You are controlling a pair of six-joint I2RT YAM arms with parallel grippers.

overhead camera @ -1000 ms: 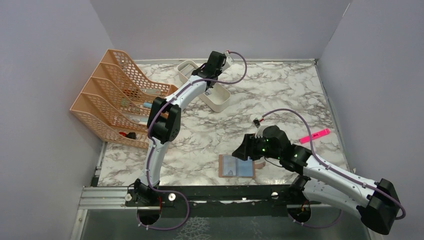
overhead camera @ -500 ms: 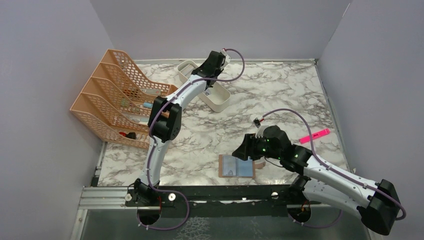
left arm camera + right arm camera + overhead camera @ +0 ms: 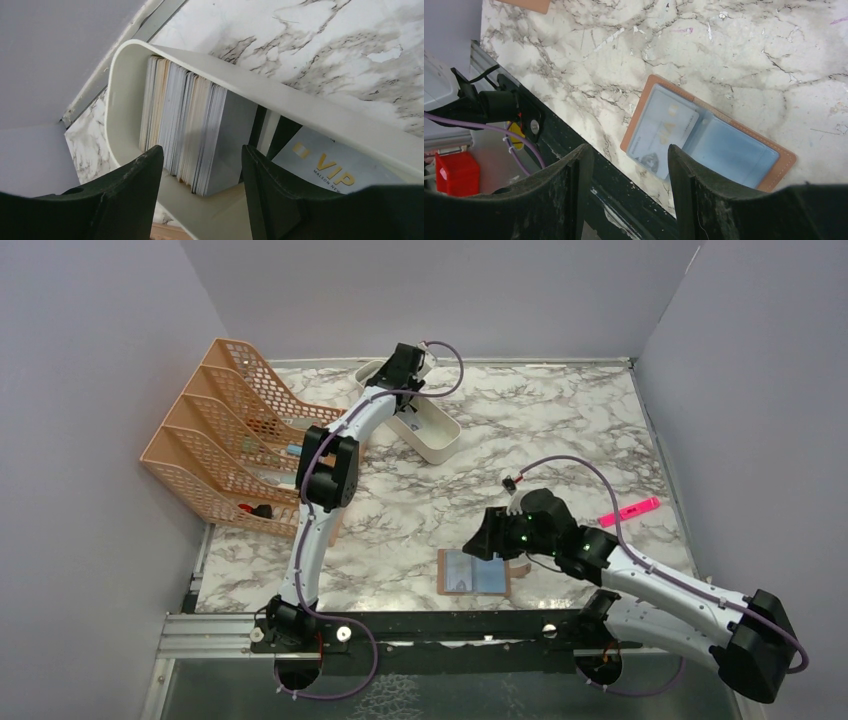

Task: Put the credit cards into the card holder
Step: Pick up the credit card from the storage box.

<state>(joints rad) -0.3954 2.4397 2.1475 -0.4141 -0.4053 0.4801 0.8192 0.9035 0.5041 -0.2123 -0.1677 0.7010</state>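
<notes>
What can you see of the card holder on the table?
The card holder lies open and flat near the front edge of the table, inside facing up. It looks like tan leather with two clear plastic pockets; one pocket holds a pale card. Only the table seems to touch it.

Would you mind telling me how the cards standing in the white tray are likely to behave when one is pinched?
The cards look thin and flat, so one is probably stiff. They stand packed on edge in the tray, so neighbours may drag along. Smooth faces might slip.
</notes>
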